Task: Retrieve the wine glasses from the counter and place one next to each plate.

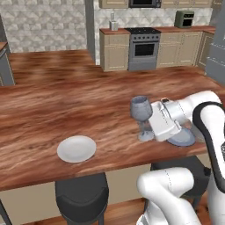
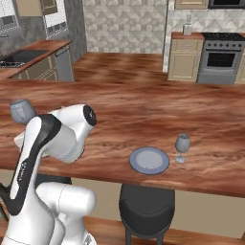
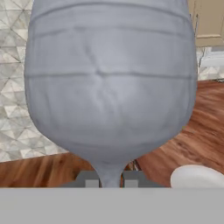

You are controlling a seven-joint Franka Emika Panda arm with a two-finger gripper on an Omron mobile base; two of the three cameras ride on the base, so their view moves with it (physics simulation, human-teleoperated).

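Wine glass (image 3: 109,87) looms over our gripper (image 3: 110,178), whose tips are pinched shut on its stem at the hand view's bottom centre.
We see the arm (image 1: 197,110) reaching level from right of frame; grey-blue plate (image 1: 183,138) behind, white plate (image 1: 76,148) lower left, second glass (image 2: 182,147) on the desk (image 1: 66,110).

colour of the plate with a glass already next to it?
Greyish-blue plate, glass standing just beside it on the island; clearest in the right base view.

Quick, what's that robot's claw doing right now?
Gripper: closed on the thin stem of a translucent blue-grey wine glass.
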